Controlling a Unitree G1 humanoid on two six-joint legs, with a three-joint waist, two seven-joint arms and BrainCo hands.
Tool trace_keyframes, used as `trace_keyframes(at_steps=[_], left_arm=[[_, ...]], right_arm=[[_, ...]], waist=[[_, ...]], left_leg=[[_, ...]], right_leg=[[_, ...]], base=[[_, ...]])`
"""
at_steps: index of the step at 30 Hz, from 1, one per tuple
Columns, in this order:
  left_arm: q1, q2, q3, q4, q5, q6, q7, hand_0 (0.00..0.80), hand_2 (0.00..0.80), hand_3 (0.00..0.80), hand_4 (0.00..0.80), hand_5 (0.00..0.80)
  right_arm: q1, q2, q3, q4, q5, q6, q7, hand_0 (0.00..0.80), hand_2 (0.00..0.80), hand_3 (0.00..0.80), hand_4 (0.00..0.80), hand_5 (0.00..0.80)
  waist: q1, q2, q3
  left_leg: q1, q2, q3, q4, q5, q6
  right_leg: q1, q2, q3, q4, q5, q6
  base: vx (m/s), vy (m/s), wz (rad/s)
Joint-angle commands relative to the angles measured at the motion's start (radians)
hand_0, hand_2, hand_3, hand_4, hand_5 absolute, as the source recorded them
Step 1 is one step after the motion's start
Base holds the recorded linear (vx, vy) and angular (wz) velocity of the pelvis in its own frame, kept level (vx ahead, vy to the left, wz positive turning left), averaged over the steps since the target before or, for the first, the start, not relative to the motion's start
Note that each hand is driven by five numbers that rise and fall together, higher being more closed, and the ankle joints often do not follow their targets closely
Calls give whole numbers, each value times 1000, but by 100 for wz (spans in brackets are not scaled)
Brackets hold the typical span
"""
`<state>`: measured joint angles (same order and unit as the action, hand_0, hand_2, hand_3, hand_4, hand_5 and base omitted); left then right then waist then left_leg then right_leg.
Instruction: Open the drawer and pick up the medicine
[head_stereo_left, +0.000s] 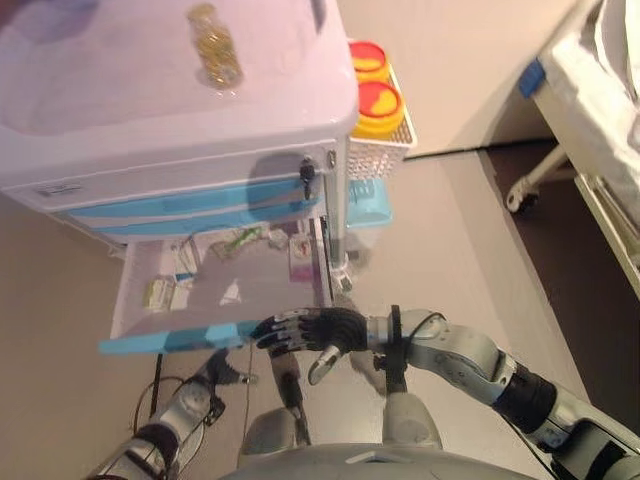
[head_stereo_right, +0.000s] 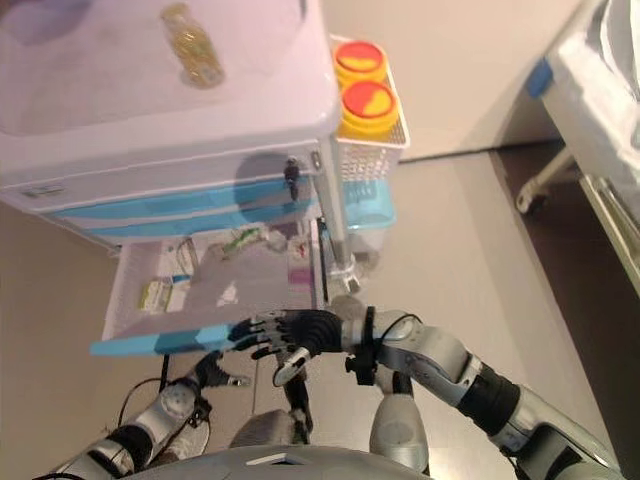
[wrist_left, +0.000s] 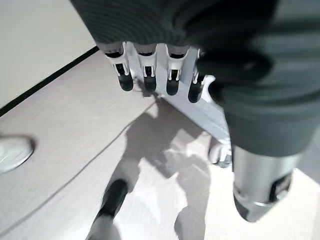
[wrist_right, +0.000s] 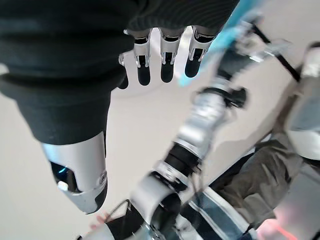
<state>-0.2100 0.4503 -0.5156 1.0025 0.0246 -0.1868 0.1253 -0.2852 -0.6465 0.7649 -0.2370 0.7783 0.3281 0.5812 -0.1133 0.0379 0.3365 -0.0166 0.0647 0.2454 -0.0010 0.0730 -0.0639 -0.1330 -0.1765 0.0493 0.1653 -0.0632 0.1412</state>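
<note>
While the drawer (head_stereo_left: 215, 290) of the white plastic medical cart (head_stereo_left: 170, 120) stands pulled out, the right hand (head_stereo_left: 310, 330) sits at the right end of its glossy blue front edge (head_stereo_left: 180, 340), fingers relaxed and gripping nothing. Small flat medicine boxes (head_stereo_left: 160, 293) and sachets (head_stereo_left: 238, 240) lie scattered on the drawer's floor, mostly toward the back and left edge. To reach well, I judge the hand should lift over the front edge and come down on one packet. The left hand (head_stereo_left: 215, 372) hangs near the drawer's front edge, fingers straight, empty.
</note>
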Motion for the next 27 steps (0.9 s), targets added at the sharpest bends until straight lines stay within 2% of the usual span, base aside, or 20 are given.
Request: trace_keyframes(at_steps=[1,8,11,16,17,22,27], left_arm=[[-143,90,8,34,-106,-79,25,0,0,0,0,0],[-281,204,45,95,-228,-106,-31,0,0,0,0,0],[-337,284,84,99,-276,-100,-49,0,0,0,0,0],[-411,400,139,125,-352,-84,-68,0,0,0,0,0],[-428,421,151,133,-359,-71,-67,0,0,0,0,0],[-516,508,193,185,-382,-24,-66,0,0,0,0,0],[-539,569,243,251,-453,9,-11,0,0,0,0,0]], right_arm=[[28,-14,-38,-119,101,-66,98,0,0,0,0,0],[101,-49,-79,-83,102,-72,174,0,0,0,0,0],[150,-70,-104,-45,54,-116,223,0,0,0,0,0],[224,-88,-131,-9,39,-193,255,0,0,0,0,0],[247,-85,-133,-4,33,-214,253,0,0,0,0,0],[301,-78,-130,3,23,-268,242,0,0,0,0,0],[355,-69,-137,14,4,-321,244,0,0,0,0,0]], waist=[[-42,-46,40],[-102,-61,137],[-119,-70,180],[-134,-76,184],[-132,-67,184],[-135,-69,184],[-141,-72,184]], left_leg=[[-91,0,-12,271,-170,23],[-183,17,26,379,-191,18],[-229,29,41,440,-214,23],[-341,36,44,512,-241,34],[-357,42,28,535,-276,31],[-444,48,26,583,-298,48],[-487,47,32,584,-300,55]], right_leg=[[-75,-60,10,-4,119,17],[-172,-47,47,25,145,7],[-211,-44,61,32,160,6],[-319,-40,88,71,164,7],[-335,-27,87,104,130,10],[-434,-8,83,189,99,4],[-476,-3,81,178,110,5]], base=[[-63,61,-17],[-64,67,-19],[-50,42,-25],[-25,38,-8],[26,44,-1],[-25,0,2],[-3,14,1]])
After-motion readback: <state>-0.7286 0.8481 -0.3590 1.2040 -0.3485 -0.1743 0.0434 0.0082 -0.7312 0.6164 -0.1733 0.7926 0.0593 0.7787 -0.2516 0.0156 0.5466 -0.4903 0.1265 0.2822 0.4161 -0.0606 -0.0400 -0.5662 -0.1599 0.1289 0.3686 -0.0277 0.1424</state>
